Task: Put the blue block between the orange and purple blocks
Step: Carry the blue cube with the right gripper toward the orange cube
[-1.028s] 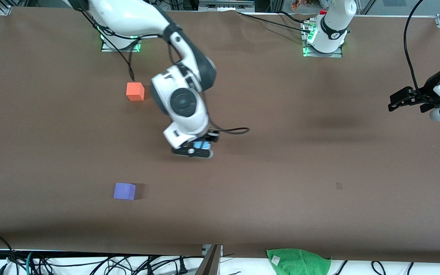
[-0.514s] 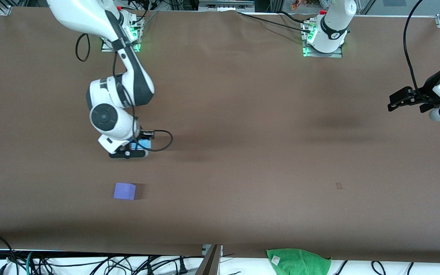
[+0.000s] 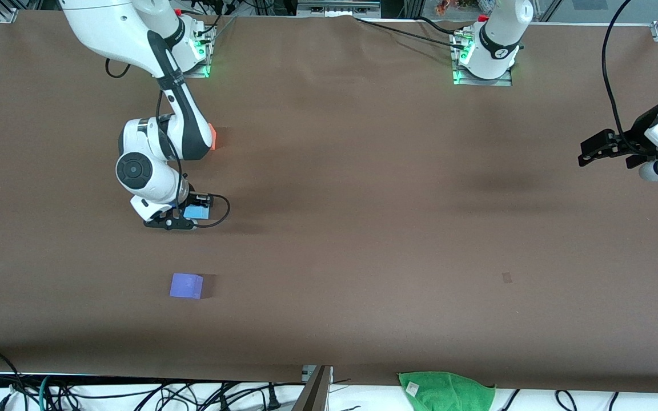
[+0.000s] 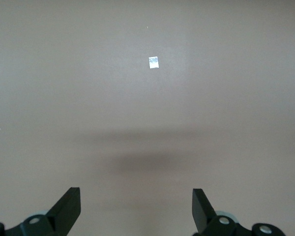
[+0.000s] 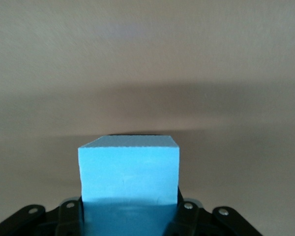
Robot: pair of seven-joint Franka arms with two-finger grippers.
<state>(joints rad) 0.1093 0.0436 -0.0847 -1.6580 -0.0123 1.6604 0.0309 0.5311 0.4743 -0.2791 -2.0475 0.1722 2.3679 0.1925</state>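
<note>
My right gripper [image 3: 183, 220] is shut on the light sky-blue block [image 3: 196, 212] and holds it low over the table, between the orange block and the purple block. In the right wrist view the blue block [image 5: 129, 169] fills the space between my fingers. The orange block [image 3: 212, 137] shows only as a sliver beside the right arm's elbow; the rest is hidden. The purple block [image 3: 186, 285] sits nearer to the front camera. My left gripper [image 3: 587, 154] waits open over the left arm's end of the table; its view shows both fingertips [image 4: 69, 206] wide apart over bare table.
A green cloth [image 3: 446, 391] lies at the table's near edge. A small pale mark [image 3: 506, 278] is on the table, also in the left wrist view [image 4: 154, 62]. Cables run along the near edge below the table.
My right arm has swung toward the right arm's end of the table, carrying the blue block from the middle to the spot between the orange and purple blocks. The arm now covers most of the orange block.
</note>
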